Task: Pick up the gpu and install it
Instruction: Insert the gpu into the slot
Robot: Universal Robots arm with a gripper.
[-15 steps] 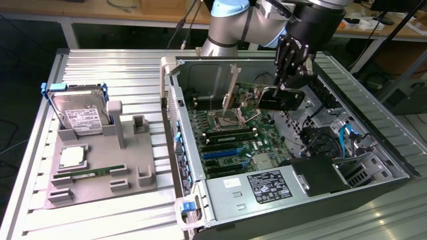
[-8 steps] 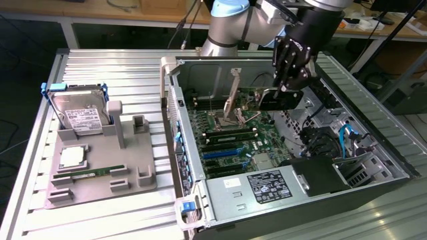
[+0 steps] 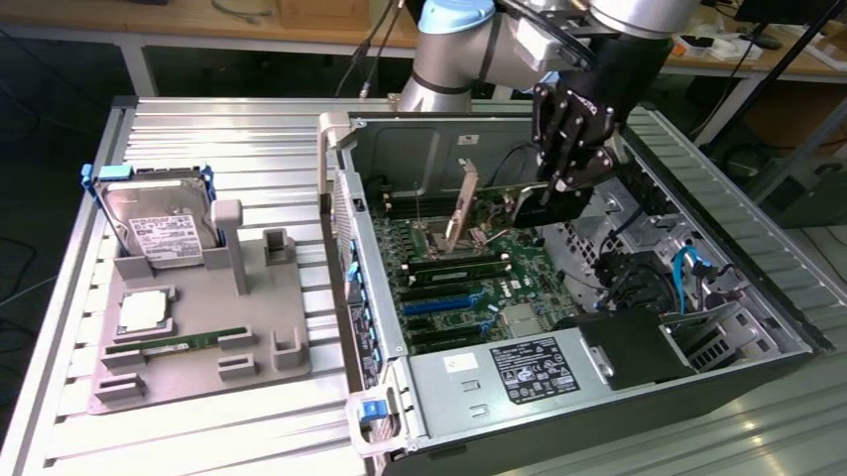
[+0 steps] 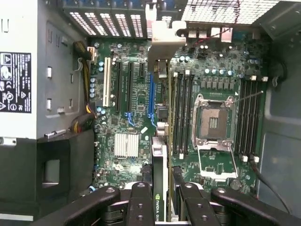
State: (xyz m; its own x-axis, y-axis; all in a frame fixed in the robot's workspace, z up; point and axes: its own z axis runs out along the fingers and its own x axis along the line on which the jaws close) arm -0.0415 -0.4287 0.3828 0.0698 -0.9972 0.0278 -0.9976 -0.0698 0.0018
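My gripper [image 3: 549, 203] is inside the open computer case [image 3: 347, 208], shut on the gpu [image 3: 501, 191]. The card hangs on edge above the motherboard [image 3: 463, 288], its silver end bracket [image 3: 466, 203] towards the case's rear wall. In the wrist view the gpu [image 4: 159, 160] runs edge-on from my gripper [image 4: 162, 195] to its bracket [image 4: 164, 35]. It lies just beside and along the long blue slot [image 4: 151, 94]. I cannot tell whether its lower edge touches the board.
On the exterior view's left, a grey fixture [image 3: 198, 372] holds a hard drive [image 3: 159, 223], a processor [image 3: 143, 312] and a RAM stick [image 3: 179, 342]. Inside the case are the power supply [image 3: 523, 362], RAM slots [image 4: 181, 113], an open processor socket [image 4: 214, 122] and blue cables [image 3: 688, 268].
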